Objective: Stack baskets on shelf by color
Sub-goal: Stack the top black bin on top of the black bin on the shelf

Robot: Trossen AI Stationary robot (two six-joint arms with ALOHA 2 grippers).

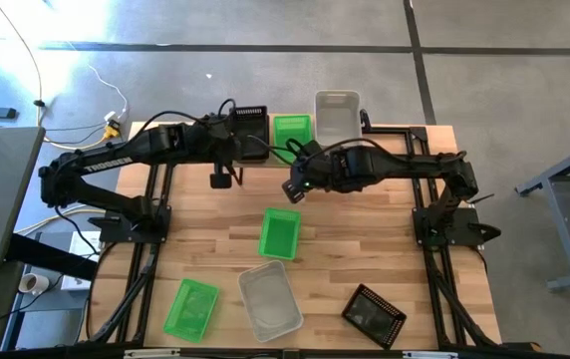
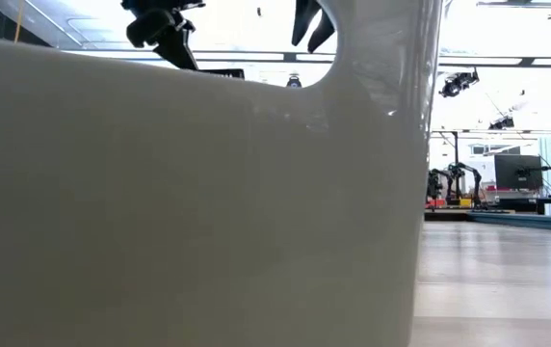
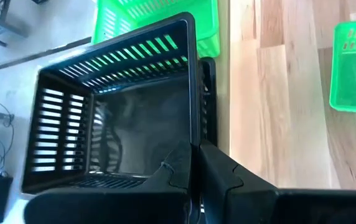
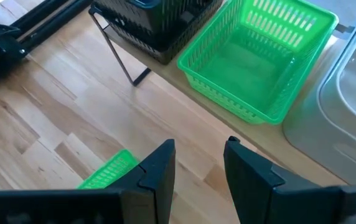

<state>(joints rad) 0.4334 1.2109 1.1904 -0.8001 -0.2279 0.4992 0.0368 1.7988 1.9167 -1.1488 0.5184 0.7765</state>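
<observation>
**A:** Your left gripper (image 3: 193, 165) has its fingers pinched tight on the near wall of a black basket (image 3: 112, 112) sitting over the shelf (image 4: 184, 84). What worries you?

**B:** That wall is thin, slotted plastic. If you pull away before letting go, the basket may tip or drag sideways into the green basket (image 3: 159, 22) just beyond your fingers. It may not be nested square on the black one under it, either.

**A:** And the right gripper (image 4: 200, 165)?

**B:** Its fingers stand apart and hold nothing, with bare plank tabletop (image 4: 47, 124) below them. Ahead of them sits the green basket (image 4: 259, 59), glossy and perforated, and beside that a clear basket (image 4: 346, 106) with smooth, rounded walls.

**A:** The rest?

**B:** Loose baskets (image 1: 278, 234) lie behind both grippers on the table, light enough to slide when you nudge them.
</observation>
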